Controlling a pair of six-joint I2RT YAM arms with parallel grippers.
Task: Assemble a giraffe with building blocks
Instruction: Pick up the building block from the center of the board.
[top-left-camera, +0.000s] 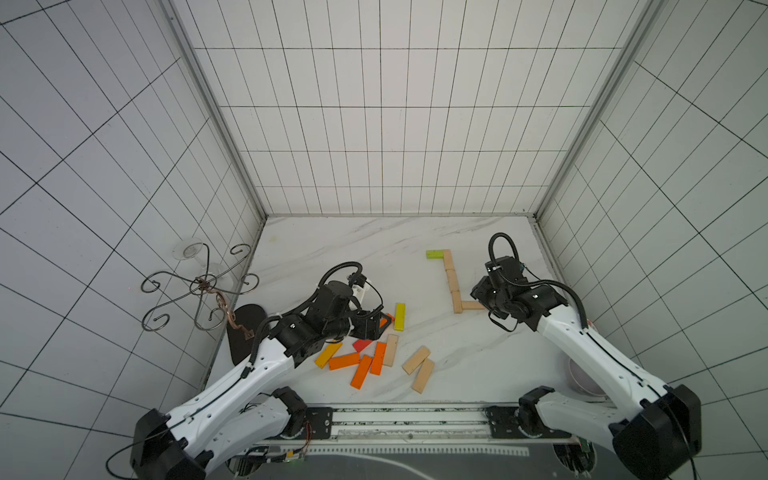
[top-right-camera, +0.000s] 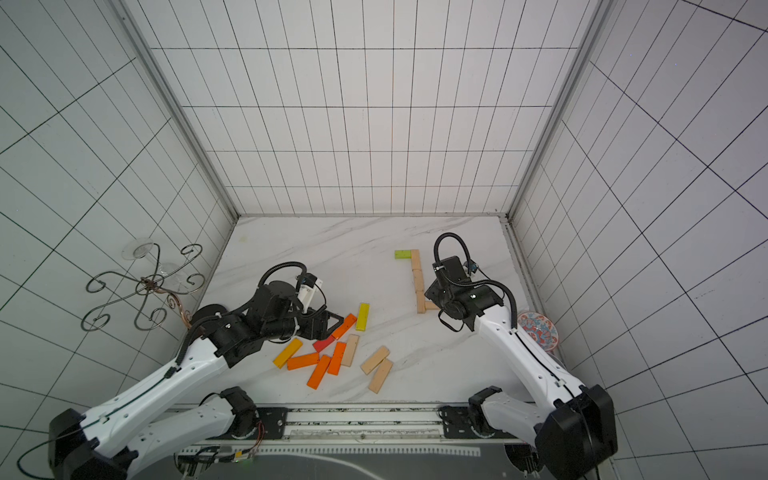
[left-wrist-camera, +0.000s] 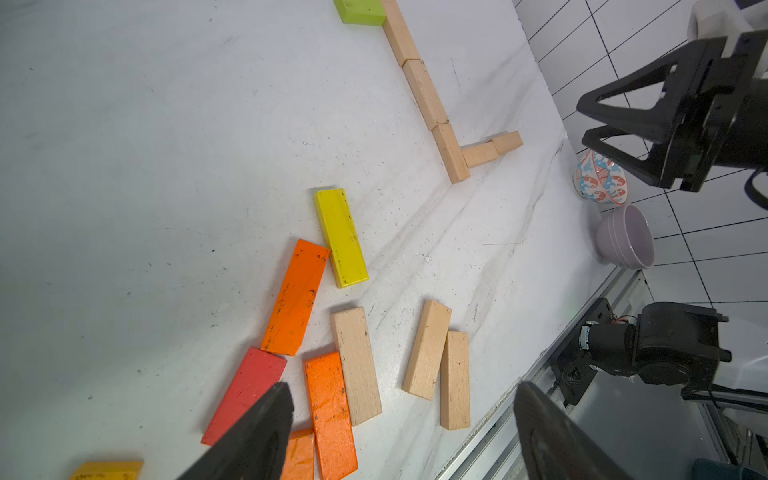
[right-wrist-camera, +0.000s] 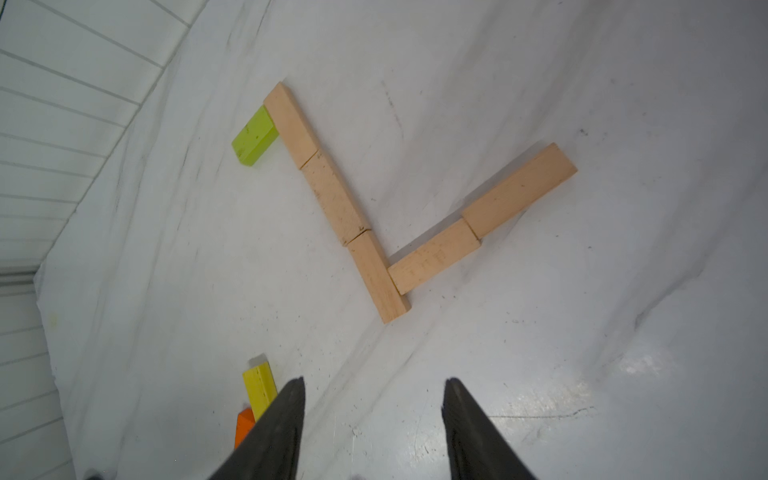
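Six blocks make up my partial giraffe (right-wrist-camera: 332, 195), lime head block (right-wrist-camera: 254, 135) included, just ahead of the right gripper (right-wrist-camera: 374, 382), whose jaws are released and empty. Legs remain. Loose blocks (left-wrist-camera: 297, 297) lie ahead of and under the left gripper (left-wrist-camera: 405, 390), its jaws spread and empty.

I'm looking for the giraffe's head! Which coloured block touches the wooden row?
The lime-green block, touching the far end of the wooden row; the other coloured blocks lie loose.
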